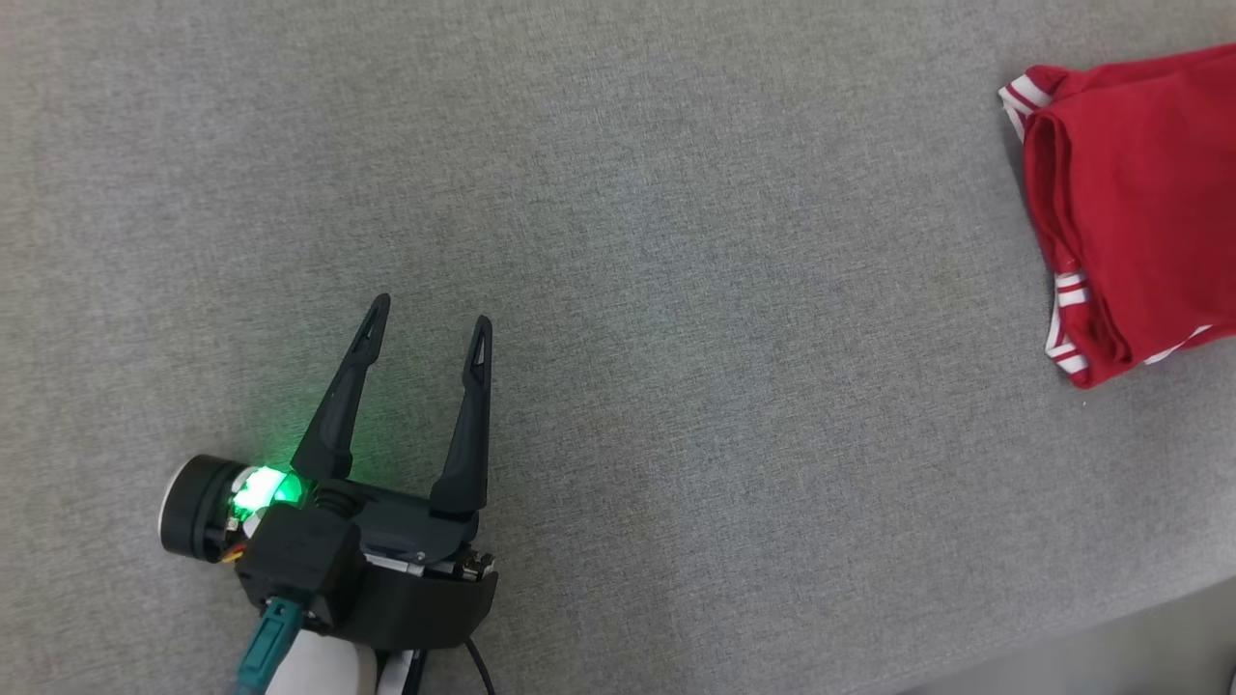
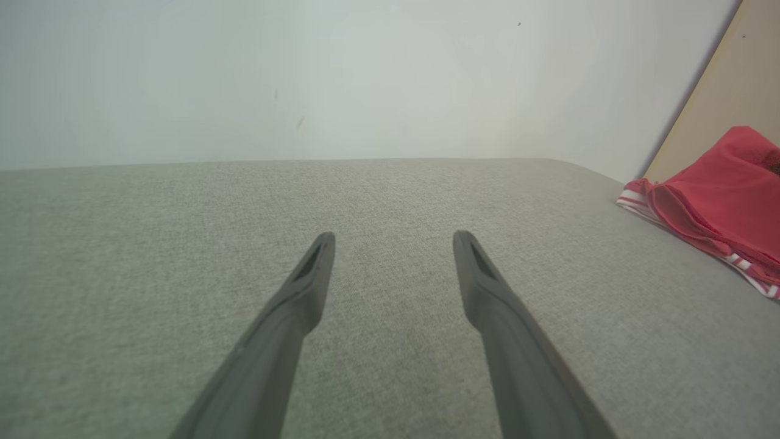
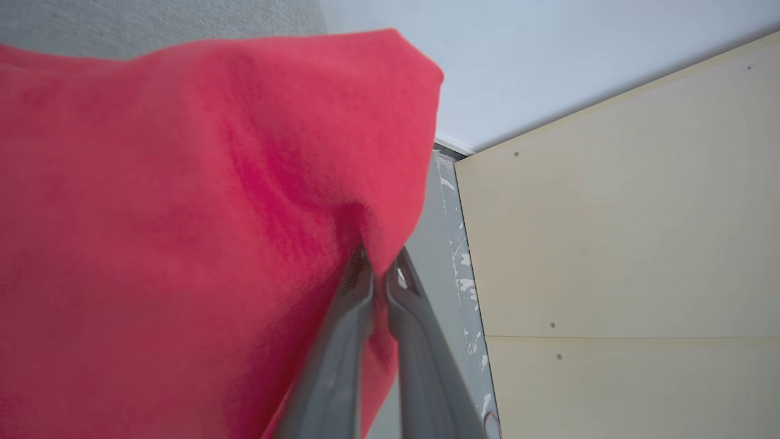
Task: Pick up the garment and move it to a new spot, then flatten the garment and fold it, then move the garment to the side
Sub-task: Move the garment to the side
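One surface: grey woven cloth across nearly all of the head view. It is the work area, and the open stretch at left and middle gives room to lay cloth out.
Panel: pale board standing past the right end of the surface, just beyond the garment (screw heads dot it).
Garment: red, doubled over in layers, lying at the far right of the surface and well apart from the left gripper. The stacked edges suggest the fold is done and the step in hand is the move to the side.
Left gripper: near left, low over the grey cloth, jaws spread wide and holding nothing. It looks parked out of the way, since one arm is probably enough to shift a folded piece.
Right gripper: at the garment, fingers pressed together on a pucker of red cloth that drapes over them. The pinch probably serves to drag or lift the stack without opening it.
Trim: white stripes along the garment's left edge, at both its near and far corners. Loose layers there could slip apart if the pull is quick.
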Controlling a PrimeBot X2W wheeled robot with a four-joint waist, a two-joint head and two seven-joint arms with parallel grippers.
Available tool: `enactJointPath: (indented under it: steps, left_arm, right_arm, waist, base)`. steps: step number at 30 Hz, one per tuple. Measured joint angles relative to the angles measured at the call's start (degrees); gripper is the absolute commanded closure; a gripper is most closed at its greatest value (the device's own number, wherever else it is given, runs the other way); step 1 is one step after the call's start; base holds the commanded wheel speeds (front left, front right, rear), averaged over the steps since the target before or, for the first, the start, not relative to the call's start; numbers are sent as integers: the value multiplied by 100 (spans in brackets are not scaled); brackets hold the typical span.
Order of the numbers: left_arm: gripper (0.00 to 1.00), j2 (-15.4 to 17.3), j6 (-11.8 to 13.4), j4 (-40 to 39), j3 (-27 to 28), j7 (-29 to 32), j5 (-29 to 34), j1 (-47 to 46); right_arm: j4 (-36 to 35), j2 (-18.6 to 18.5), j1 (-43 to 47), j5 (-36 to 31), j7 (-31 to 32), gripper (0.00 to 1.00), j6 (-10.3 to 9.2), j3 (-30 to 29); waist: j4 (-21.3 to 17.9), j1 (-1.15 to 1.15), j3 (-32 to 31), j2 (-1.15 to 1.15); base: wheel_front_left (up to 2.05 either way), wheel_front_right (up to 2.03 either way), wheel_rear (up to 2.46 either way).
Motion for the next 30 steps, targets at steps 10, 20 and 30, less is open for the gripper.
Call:
enactJointPath:
  steps: [10, 20, 30]
  left_arm:
    - [0, 92, -24, -75, -7, -1, 38, -16]
    - [0, 86, -25, 20, -38, -1, -4, -19]
    - [0, 42, 112, 34, 142, 0, -141, 45]
  right_arm:
    - [267, 29, -114, -325, -555, 66, 0, -322]
    - [437, 147, -177, -499, -1243, 0, 0, -375]
    - [330, 436, 48, -85, -1946, 0, 0, 63]
  waist:
    - [-98, -1, 157, -1]
    - [-68, -1, 37, -1]
    - [93, -1, -347, -1]
  base:
    - [0, 0, 0]
    - [0, 0, 0]
    - [0, 0, 0]
